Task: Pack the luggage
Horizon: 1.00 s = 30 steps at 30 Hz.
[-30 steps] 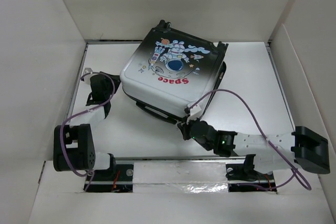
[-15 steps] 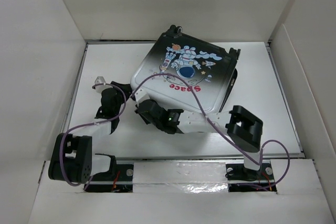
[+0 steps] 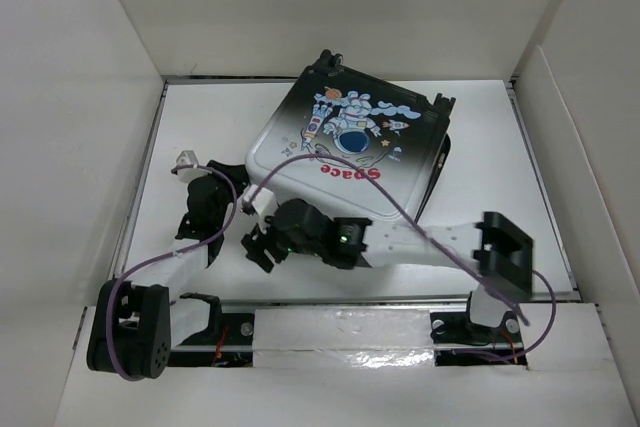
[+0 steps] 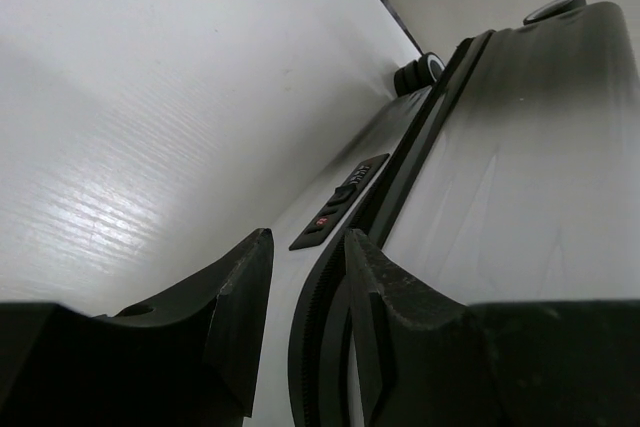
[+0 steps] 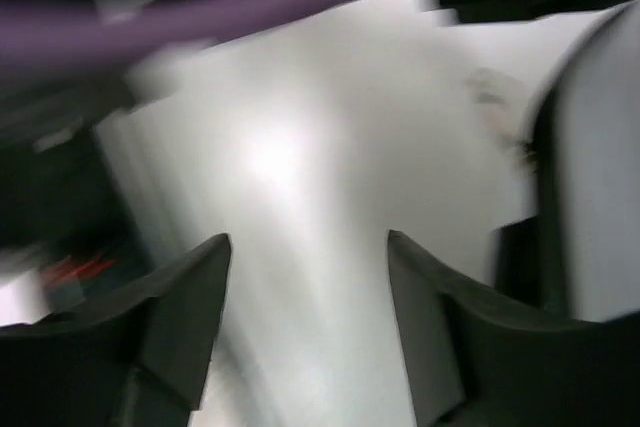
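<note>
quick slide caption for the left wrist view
Left end effector, fingers apart, low beside the black-to-white hard-shell suitcase, facing its dark lock panel and a black wheel.

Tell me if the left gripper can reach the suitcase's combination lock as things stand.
Probably yes: the left gripper points along the luggage's side, with the lock straight ahead and nothing between.

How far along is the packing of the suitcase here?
Done: the black-to-white hard-shell astronaut suitcase lies with both shells together; its contents are hidden. In hand: the left gripper sits open at its side beside the lock; the right gripper is open over the table, holding nothing. Left: zipping, if unfinished; I cannot tell.
</note>
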Tool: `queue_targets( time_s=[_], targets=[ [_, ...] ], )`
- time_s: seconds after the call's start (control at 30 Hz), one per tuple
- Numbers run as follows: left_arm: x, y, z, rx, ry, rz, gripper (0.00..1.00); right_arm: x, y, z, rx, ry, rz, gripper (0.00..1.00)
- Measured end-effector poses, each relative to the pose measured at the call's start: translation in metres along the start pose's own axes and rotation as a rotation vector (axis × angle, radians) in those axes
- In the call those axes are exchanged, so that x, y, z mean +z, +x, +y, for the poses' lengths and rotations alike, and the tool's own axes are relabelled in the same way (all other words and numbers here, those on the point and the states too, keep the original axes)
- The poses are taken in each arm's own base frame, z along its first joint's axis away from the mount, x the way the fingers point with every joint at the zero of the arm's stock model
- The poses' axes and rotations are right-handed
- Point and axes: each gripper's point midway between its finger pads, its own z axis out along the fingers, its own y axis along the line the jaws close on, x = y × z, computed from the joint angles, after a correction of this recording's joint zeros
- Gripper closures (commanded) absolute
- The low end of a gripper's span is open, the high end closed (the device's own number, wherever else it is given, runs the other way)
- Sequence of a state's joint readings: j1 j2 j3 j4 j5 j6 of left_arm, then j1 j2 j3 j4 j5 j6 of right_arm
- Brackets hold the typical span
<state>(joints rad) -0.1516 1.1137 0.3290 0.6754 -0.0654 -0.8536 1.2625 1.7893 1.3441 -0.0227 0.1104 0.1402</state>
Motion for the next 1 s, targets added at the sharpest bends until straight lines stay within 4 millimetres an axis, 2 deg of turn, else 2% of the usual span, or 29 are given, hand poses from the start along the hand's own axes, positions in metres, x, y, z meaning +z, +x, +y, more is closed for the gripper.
queue_targets(
  time_s=[0.07,0.1,0.17,0.2,0.23,0.3,0.4,0.5,0.57,0.6,0.7,0.8,0.87,0.93,1.0],
  targets=[
    [-0.002,0.001,-0.003,0.001,0.011,0.005,0.67,-0.042,-0.011,0.024,0.001,-0.070,-0.060,0.25],
    [-0.003,0.001,-0.005,0.001,0.016,0.007,0.67,-0.065,-0.019,0.032,0.005,-0.098,-0.094,0.27],
    [-0.004,0.001,-0.007,0.002,0.026,0.010,0.67,-0.110,-0.043,0.033,0.023,-0.114,-0.187,0.67],
    [-0.005,0.002,-0.008,0.003,0.028,0.012,0.68,-0.132,-0.055,0.024,0.040,-0.097,-0.238,0.87],
    [-0.005,0.002,-0.008,0.005,0.030,0.014,0.67,-0.155,-0.066,0.009,0.063,-0.062,-0.287,1.00],
    [-0.007,0.002,-0.009,0.009,0.034,0.016,0.67,-0.200,-0.085,-0.034,0.131,0.057,-0.400,1.00],
    [-0.009,0.000,-0.012,0.020,0.042,0.012,0.67,-0.272,-0.090,-0.131,0.252,0.358,-0.565,1.00],
    [-0.010,0.000,-0.012,0.029,0.041,0.011,0.67,-0.338,-0.050,-0.225,0.367,0.741,-0.645,1.00],
    [-0.010,0.000,-0.012,0.034,0.041,0.011,0.67,-0.363,-0.013,-0.267,0.425,0.935,-0.636,1.00],
    [-0.010,0.000,-0.012,0.036,0.041,0.010,0.67,-0.369,0.010,-0.288,0.454,1.018,-0.602,1.00],
    [-0.010,0.000,-0.011,0.043,0.039,0.011,0.67,-0.369,0.079,-0.331,0.551,1.143,-0.475,1.00],
    [-0.010,0.001,-0.010,0.052,0.036,0.013,0.67,-0.356,0.140,-0.361,0.681,1.149,-0.340,1.00],
    [-0.010,0.001,-0.010,0.068,0.032,0.003,0.67,-0.335,0.162,-0.371,0.746,1.088,-0.273,1.00],
    [-0.010,0.002,-0.010,0.099,0.021,-0.012,0.67,-0.315,0.163,-0.375,0.761,1.003,-0.258,1.00],
    [-0.011,0.007,-0.013,0.122,0.028,-0.007,0.67,-0.285,0.167,-0.382,0.788,0.907,-0.201,1.00]
  ],
)
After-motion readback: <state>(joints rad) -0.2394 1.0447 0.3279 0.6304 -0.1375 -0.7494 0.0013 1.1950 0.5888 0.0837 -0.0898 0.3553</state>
